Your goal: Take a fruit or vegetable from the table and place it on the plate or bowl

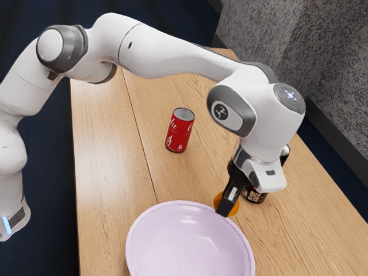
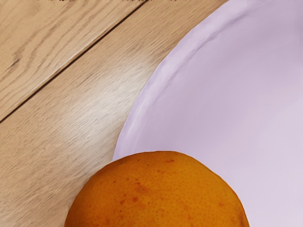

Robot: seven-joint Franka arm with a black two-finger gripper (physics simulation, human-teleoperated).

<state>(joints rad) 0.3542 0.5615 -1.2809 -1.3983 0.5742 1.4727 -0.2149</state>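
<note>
On the wooden table (image 1: 109, 172) the big lilac bowl (image 1: 190, 241) waits empty, and the gripper (image 1: 227, 207) is down at its rim over the orange (image 2: 158, 194), which sits right beside the bowl and not yet in it. Whether the pincer has hold of it or is merely parked over it, I cannot tell. Dangers from here: a low carry could clip that raised rim and shove the bowl, a swing back could knock the dark can (image 1: 253, 195) just behind the hand, and a loose, off-centre hold could let the round fruit roll away.

Wooden table (image 1: 103, 172), navy floor (image 1: 52, 172), speckled wall (image 1: 322, 46)
</note>
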